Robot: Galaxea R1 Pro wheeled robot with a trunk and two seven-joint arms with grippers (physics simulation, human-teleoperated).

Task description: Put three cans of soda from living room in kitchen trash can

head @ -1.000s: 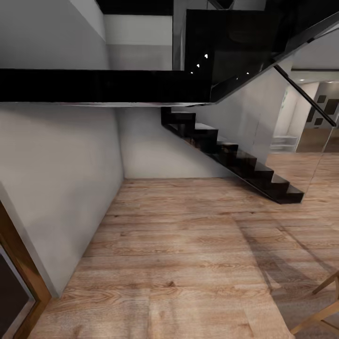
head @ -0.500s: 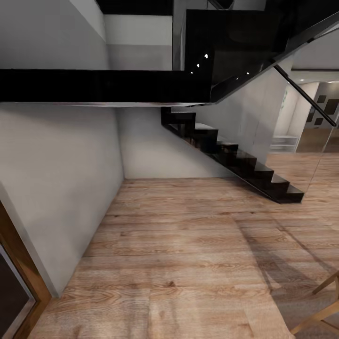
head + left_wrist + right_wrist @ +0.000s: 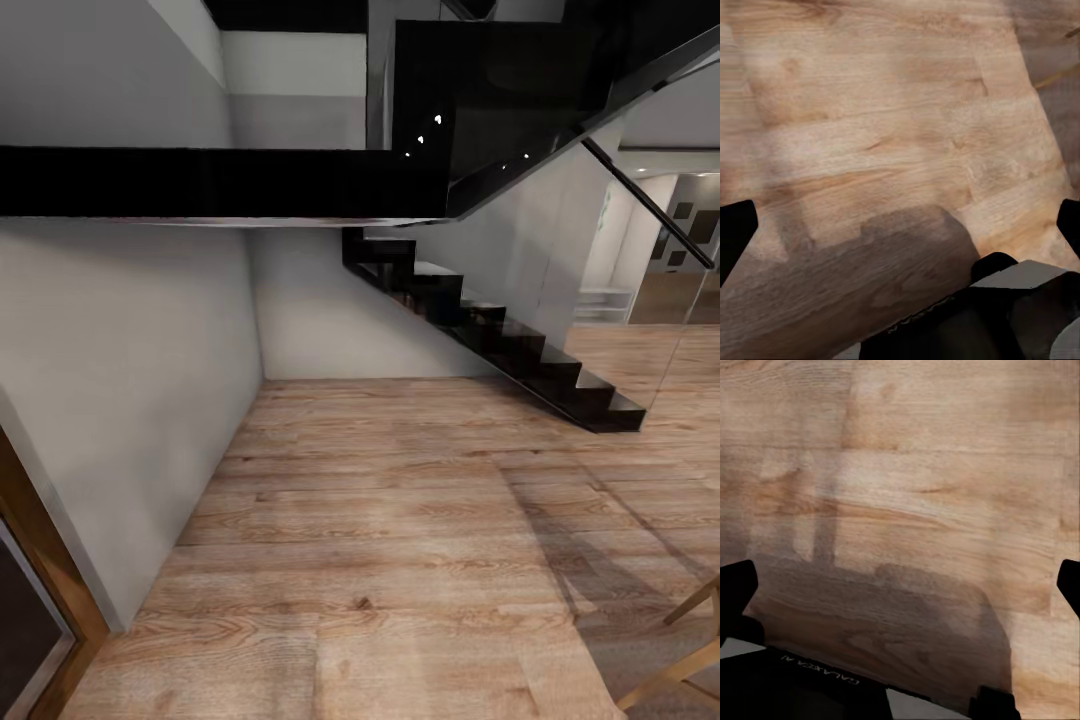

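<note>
Head view: grainy wood plank floor (image 3: 400, 520), matte grey wall (image 3: 130, 380) at left, glossy black stepped staircase (image 3: 500, 345) far right w/ glass panel. Left gripper (image 3: 900, 225) and right gripper (image 3: 900, 585) both spread wide, fingertips dark at frame edges, over bare planks. Holding 0 cans.

Pale wooden legs (image 3: 680, 650) are poking in at the near right edge, their owner cut off; a wood-framed door (image 3: 35, 610) is being cropped at near left; the far room (image 3: 690, 260) is blurring.
</note>
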